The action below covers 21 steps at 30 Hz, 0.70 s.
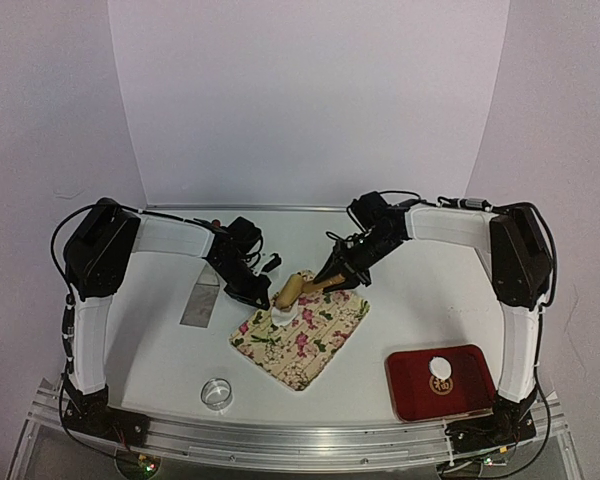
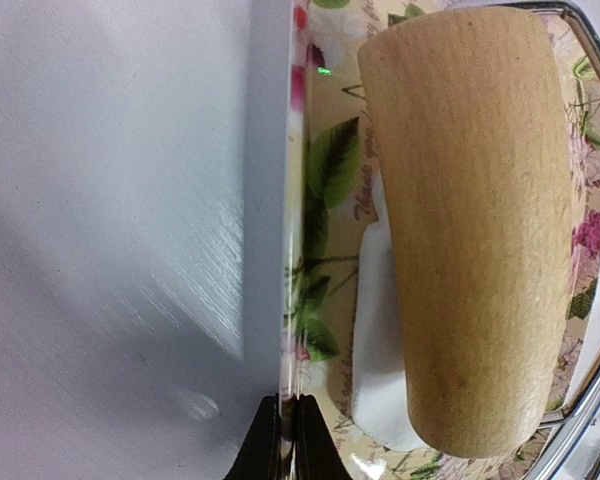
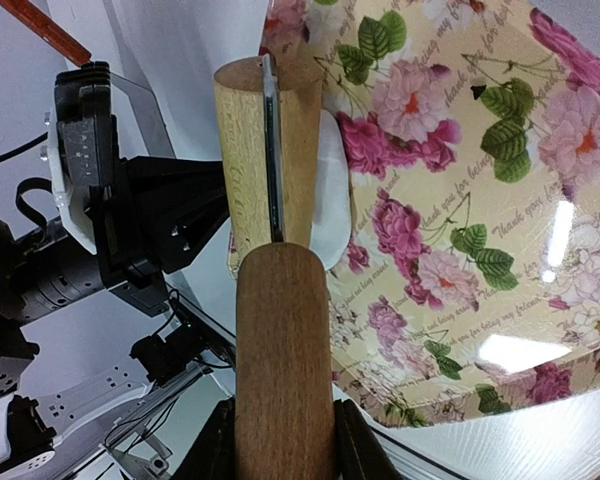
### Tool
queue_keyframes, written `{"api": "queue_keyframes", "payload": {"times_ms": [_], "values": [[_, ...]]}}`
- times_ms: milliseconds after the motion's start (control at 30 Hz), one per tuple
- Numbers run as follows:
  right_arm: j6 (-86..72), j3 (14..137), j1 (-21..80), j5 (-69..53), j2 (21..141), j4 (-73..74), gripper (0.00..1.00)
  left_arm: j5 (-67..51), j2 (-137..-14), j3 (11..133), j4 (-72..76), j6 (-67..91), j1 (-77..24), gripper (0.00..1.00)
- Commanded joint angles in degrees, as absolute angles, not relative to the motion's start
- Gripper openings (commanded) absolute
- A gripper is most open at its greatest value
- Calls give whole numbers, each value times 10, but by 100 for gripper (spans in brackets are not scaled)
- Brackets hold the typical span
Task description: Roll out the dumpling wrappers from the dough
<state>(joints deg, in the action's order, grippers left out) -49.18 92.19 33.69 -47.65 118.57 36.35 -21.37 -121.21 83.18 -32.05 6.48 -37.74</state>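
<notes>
The right gripper (image 3: pixel 283 442) is closed around the dark handle of the rolling pin (image 1: pixel 302 289). One finger sits on each side, and the jaws are only as far apart as the handle is thick. The pin lies across the far end of the floral tray (image 1: pixel 315 345), its pale barrel resting on a white dough piece (image 1: pixel 284 316). From the left wrist, the dough pokes out along the barrel's left side and under its end (the wood hides the rest of its outline, so I cannot tell how round it is).

The left gripper (image 2: pixel 287 442) is shut tight, its fingertips pressed together on the floral tray's thin rim, which runs straight into the seam between them. In the top view it sits at that tray's left edge, just beside the pin's free end.

One dumpling wrapper (image 1: pixel 440 366), a small round white disc, lies on the red tray (image 1: pixel 410 395) near the right arm's base, well apart from the floral tray. A small metal ring cutter (image 1: pixel 217 392) stands on the table (image 1: pixel 410 290) on the left arm's side, nearer the bases than the floral tray. A flat metal plate (image 1: pixel 200 300) lies left of the floral tray, near the left gripper
</notes>
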Motion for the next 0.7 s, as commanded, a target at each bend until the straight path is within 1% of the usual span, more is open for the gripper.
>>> {"api": "queue_keyframes", "payload": {"times_ms": [0,267,500,667], "values": [[-501,876,343,-455,1180,435,0,-169,-1240,835,-357,74,-381,0],[-468,850,343,-390,1193,521,0,-165,-1248,838,-363,65,-381,0],[-455,825,342,-387,1226,521,0,-164,-1249,837,-367,57,-379,0],[-454,777,328,-384,1234,515,0,-164,-1247,834,-367,57,-375,0]]}}
